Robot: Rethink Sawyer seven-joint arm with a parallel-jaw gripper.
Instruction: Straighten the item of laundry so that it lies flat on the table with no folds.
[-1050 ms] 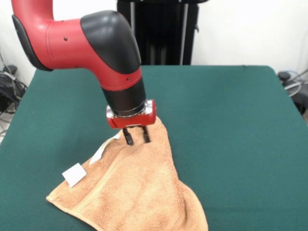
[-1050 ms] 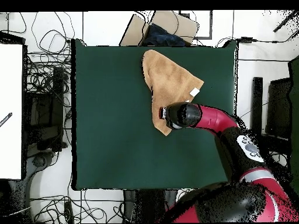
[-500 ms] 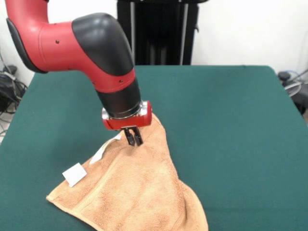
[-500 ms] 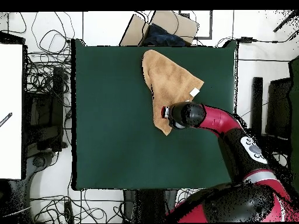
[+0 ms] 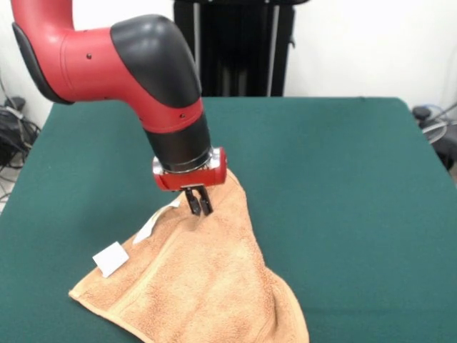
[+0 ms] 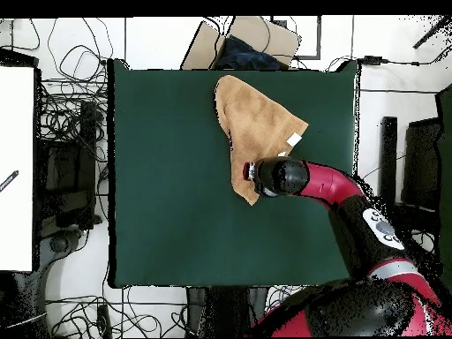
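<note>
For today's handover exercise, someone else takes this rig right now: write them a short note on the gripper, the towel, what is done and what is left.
Gripper: shut, pinching the towel at its far corner, low over the table.
Towel: folded into a rough triangle near one table edge, a white tag showing at its side corner.
Done: the corner is gripped.
Left: probably lift and draw that corner out to open the fold, release, then check that it lies flat with no folds.

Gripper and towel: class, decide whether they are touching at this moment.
Touching. In the front view the gripper has its jaws closed together, pinching a raised peak of the towel, with no gap between them.
</note>
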